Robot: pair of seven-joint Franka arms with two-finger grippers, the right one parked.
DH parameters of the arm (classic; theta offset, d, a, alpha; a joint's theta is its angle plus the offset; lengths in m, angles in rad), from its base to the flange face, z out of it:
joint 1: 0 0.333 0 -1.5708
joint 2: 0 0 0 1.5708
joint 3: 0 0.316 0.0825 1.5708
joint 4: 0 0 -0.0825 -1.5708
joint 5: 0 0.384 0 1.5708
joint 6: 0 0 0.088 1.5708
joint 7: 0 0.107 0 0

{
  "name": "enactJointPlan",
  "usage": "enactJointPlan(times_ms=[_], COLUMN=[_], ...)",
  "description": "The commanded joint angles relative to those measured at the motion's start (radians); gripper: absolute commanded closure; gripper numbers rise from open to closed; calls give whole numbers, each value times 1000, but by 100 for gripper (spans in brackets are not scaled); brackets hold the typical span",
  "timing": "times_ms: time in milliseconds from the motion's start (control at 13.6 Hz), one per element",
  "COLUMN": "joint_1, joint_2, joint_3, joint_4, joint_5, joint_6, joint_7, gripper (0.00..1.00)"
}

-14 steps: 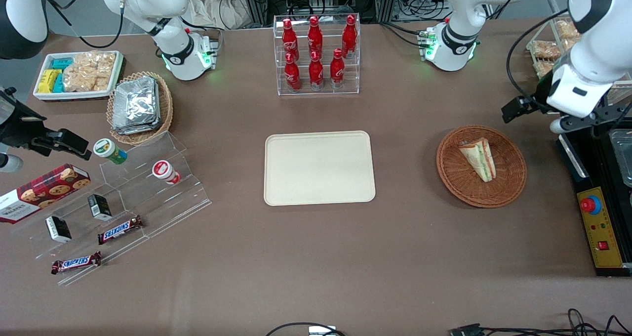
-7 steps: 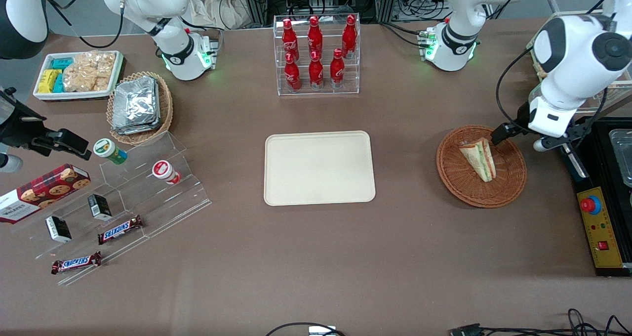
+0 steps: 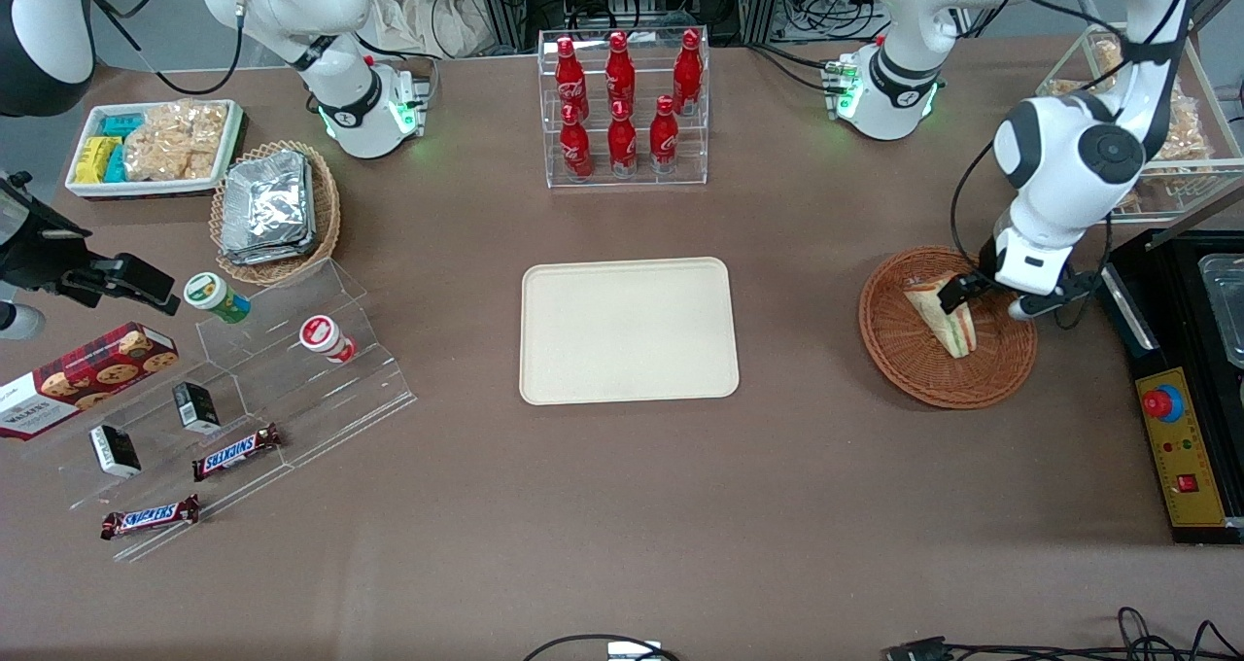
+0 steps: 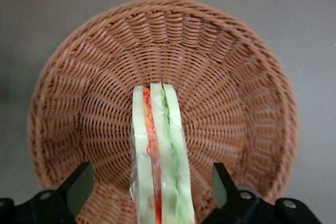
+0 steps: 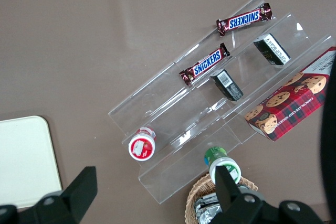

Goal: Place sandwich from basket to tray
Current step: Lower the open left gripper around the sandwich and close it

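Spread wide, the jaws of the gripper straddle the sandwich, a soft triangular wedge in slick clear wrap lying in the round brown wicker basket. Closing off-centre or too hard could, I judge, squash the bread or let the film slip. Toward the table's middle waits the smooth, low-rimmed cream tray.

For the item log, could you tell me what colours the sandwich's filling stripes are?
Red-orange and green between pale bread on the sandwich, clearest in the left wrist view.
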Motion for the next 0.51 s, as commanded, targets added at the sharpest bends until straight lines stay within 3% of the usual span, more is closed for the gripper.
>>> enactJointPlan(times_ms=[0,440], joint_1=[0,-1], joint_2=[76,119], joint_3=[2,2], joint_4=[-9,-19], joint_5=[-6,-8], joint_6=[94,130], joint_7=[-14,-16], gripper=[0,5])
